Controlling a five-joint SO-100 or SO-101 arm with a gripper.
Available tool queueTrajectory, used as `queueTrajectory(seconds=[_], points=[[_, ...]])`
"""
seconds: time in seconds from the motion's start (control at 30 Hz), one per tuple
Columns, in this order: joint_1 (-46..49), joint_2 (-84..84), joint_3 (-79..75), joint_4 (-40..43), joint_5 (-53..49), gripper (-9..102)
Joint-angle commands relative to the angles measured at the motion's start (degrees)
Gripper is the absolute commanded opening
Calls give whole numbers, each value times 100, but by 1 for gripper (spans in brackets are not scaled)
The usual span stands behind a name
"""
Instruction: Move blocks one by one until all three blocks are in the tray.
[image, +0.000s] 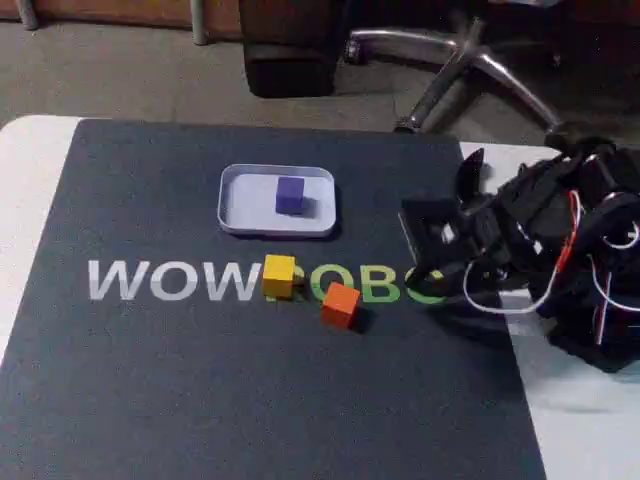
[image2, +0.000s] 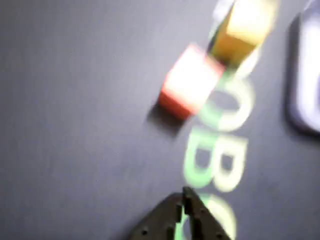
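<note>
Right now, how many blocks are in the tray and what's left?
One done: the purple block sits in the tray. Nothing is in hand; the gripper looks shut and empty in the wrist view, short of the blocks. Left: the yellow block and orange block, both on the mat.

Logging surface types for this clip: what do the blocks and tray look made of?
Purple block, yellow block and orange block: matte, no glare, possibly foam or painted wood. Tray: smooth pale plastic by its moulded rounded rim, probably.

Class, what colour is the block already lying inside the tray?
Purple block, in the tray; clearest in the fixed view.
</note>
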Motion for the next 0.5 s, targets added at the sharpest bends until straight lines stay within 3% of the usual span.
queueTrajectory(seconds=[0.0, 0.2, 0.47], points=[[-35, 35, -729, -44, 387, -8], [-290, -334, -2013, 773, 545, -8], [-624, -3480, -4729, 1767, 650, -8]])
